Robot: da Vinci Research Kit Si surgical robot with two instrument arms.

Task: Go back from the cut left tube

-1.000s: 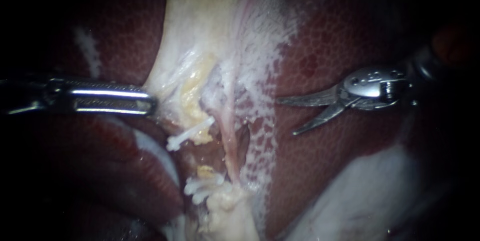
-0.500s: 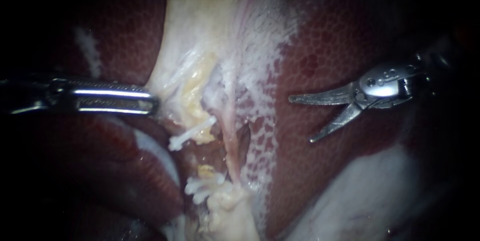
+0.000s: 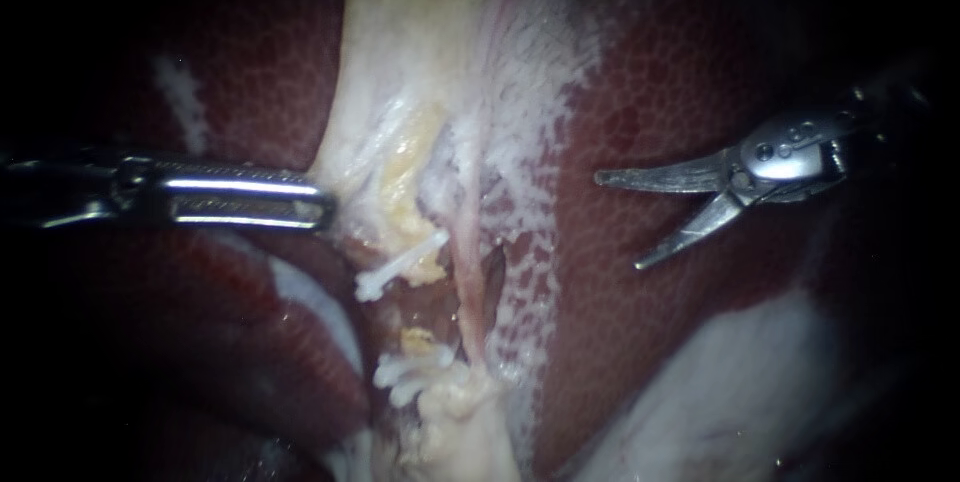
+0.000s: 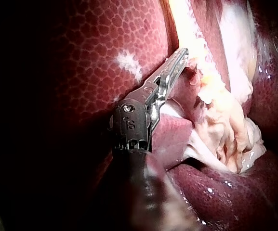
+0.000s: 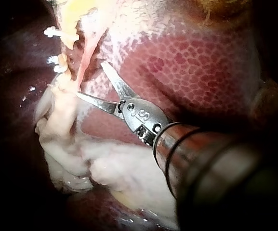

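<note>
Right instrument [image 3: 617, 223] gaping over liver [image 3: 660, 92]; left instrument [image 3: 325, 204] seemingly gripping tissue [image 3: 400, 92]

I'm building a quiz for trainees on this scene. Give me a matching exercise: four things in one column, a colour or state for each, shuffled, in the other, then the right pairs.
Things:
1. left instrument
2. right instrument
3. clips
4. liver

Colour or state:
A. red, mottled
B. open, over the liver
C. white
D. shut on pale tissue

Pairs: 1-D, 2-B, 3-C, 4-A.
</note>
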